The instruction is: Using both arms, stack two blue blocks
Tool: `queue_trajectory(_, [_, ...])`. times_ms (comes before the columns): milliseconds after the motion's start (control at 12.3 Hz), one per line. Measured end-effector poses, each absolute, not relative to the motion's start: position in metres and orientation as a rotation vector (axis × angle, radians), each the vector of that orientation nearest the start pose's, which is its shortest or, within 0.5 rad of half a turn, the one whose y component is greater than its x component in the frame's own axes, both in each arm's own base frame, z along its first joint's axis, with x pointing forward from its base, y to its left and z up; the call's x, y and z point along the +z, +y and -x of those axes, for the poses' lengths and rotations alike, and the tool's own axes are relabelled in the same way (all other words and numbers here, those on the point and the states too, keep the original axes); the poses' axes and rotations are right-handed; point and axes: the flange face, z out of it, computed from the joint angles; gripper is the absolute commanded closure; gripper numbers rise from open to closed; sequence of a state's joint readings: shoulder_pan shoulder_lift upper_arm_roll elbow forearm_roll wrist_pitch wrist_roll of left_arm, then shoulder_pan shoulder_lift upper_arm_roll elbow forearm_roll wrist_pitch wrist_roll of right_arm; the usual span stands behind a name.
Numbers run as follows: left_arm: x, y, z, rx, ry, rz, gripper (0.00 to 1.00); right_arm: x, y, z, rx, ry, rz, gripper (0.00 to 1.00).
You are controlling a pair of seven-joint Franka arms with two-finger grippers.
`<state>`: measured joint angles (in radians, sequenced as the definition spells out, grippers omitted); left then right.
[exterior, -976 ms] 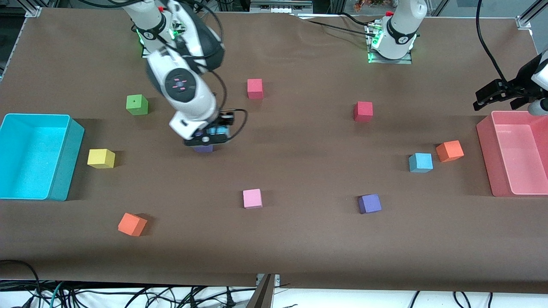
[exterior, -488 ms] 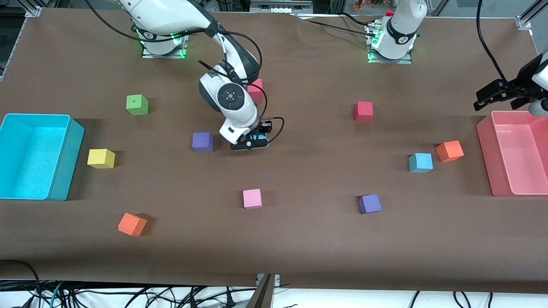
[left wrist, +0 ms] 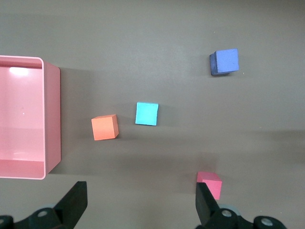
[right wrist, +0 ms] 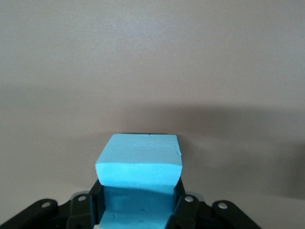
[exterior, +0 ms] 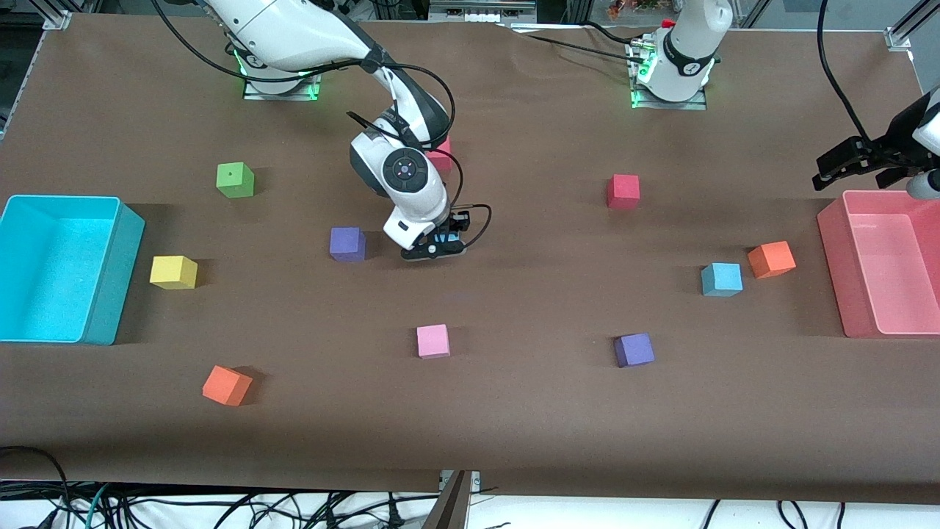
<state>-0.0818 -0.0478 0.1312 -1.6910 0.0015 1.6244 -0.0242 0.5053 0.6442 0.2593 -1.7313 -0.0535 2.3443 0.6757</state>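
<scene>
- The right gripper is clamped on a blue block, low over bare table beside a purple cube; contact with the table is unclear.
- The left gripper waits spread wide above the pink bin.
- The second blue block sits just beside an orange cube.

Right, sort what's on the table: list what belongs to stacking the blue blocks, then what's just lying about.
In the job:
- blue block held in the right gripper
- second blue block beside an orange cube
- left gripper, open, waiting above the pink bin

Lying about:
- purple cubes
- red cubes
- pink cube
- yellow cube
- green cube
- cyan bin
</scene>
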Motion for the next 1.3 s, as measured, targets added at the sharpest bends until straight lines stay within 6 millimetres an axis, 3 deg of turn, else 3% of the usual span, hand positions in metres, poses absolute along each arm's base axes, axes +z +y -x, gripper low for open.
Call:
queue_trajectory(244, [0.596,0.029,-0.543,0.038,-0.116,3.144,0.0,0.225,0.455,-0.497,0.106,-0.102,3.049,0.0])
queue_trajectory(569, [0.576,0.035,-0.552,0.054,-0.137,3.139,0.0,0.254,0.463,-0.51,0.05,-0.101,3.028,0.0])
queue_trajectory(732, [0.547,0.038,-0.565,0.045,-0.145,3.135,0.0,0.296,0.459,-0.51,0.079,-0.123,3.066,0.0])
queue_trajectory(976, [0.487,0.042,-0.577,0.056,-0.156,3.127,0.0,0.38,0.44,-0.495,0.142,-0.25,3.127,0.0])
queue_trajectory(1139, [0.466,0.041,-0.577,0.091,-0.154,3.125,0.0,0.417,0.43,-0.489,0.187,-0.407,3.042,0.0])
queue_trajectory(1301, [0.451,0.04,-0.577,0.133,-0.151,3.122,0.0,0.438,0.408,-0.49,0.22,-0.535,2.907,0.0])
